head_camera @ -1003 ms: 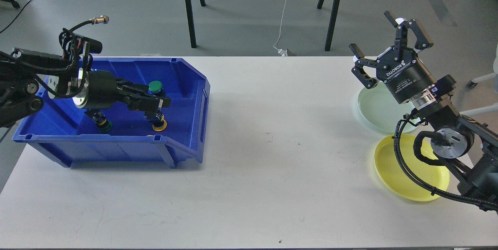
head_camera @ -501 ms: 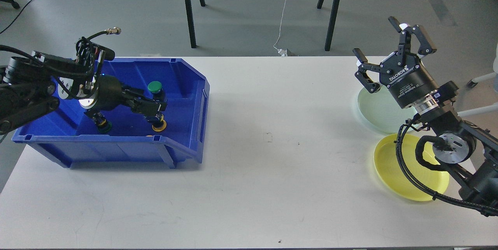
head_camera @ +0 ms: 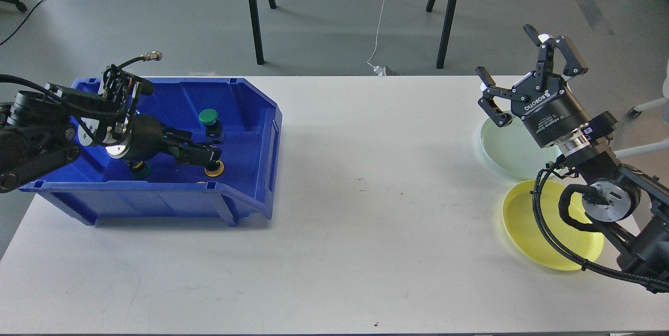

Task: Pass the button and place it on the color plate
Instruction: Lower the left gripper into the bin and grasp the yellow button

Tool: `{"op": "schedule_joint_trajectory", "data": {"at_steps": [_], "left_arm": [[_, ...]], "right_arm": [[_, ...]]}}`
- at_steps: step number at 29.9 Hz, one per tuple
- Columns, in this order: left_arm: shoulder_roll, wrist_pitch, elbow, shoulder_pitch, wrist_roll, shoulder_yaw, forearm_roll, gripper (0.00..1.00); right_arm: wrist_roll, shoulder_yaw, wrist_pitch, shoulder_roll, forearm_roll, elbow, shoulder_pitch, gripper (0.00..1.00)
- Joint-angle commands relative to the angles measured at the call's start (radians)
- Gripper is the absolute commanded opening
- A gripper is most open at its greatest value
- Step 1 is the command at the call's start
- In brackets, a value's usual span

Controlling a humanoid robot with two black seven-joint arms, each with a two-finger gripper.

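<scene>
A blue bin [head_camera: 245, 189] stands at the table's left. In it are a green-capped button [head_camera: 209, 115] at the back, a yellow button [head_camera: 215, 169] near the front wall and another green button [head_camera: 139, 171], partly hidden by my left arm. My left gripper [head_camera: 205, 155] reaches low into the bin, its dark fingertips right at the yellow button's black body; I cannot tell whether they grip it. My right gripper [head_camera: 522, 72] is open and empty, held up above the pale green plate [head_camera: 504, 150]. A yellow plate [head_camera: 522, 231] lies in front of it.
The white table [head_camera: 366, 221] runs between the bin and the plates. My right arm's elbow and cables lie over the yellow plate's right part. Black stand legs [head_camera: 253, 12] are on the floor behind the table.
My left gripper has sunk lower into the bin, down to the yellow button, which stays in place. My right gripper has shifted slightly to the right and stays open.
</scene>
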State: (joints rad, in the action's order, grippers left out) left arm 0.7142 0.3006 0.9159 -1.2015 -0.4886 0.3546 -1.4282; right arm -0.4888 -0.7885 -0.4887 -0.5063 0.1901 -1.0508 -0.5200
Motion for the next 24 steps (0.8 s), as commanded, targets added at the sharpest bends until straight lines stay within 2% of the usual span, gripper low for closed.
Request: {"op": "schedule_joint_trajectory", "data": {"at_steps": [1,19,24], "left_arm": [[-0.025,-0.002,-0.023,0.010,0.000,0.003,0.000,0.91],[-0.048,-0.002,-0.052,0.020,0.000,0.004,0.000,0.88],[-0.056,-0.003,-0.052,0.022,0.000,0.004,0.000,0.81]], "right_arm": [[0.000,0.000,0.000,0.000,0.000,0.000,0.002,0.99],[0.000,-0.012,0.000,-0.001,0.000,-0.001,0.020,0.99],[0.000,-0.012,0.000,-0.001,0.000,-0.001,0.021,0.99]]}}
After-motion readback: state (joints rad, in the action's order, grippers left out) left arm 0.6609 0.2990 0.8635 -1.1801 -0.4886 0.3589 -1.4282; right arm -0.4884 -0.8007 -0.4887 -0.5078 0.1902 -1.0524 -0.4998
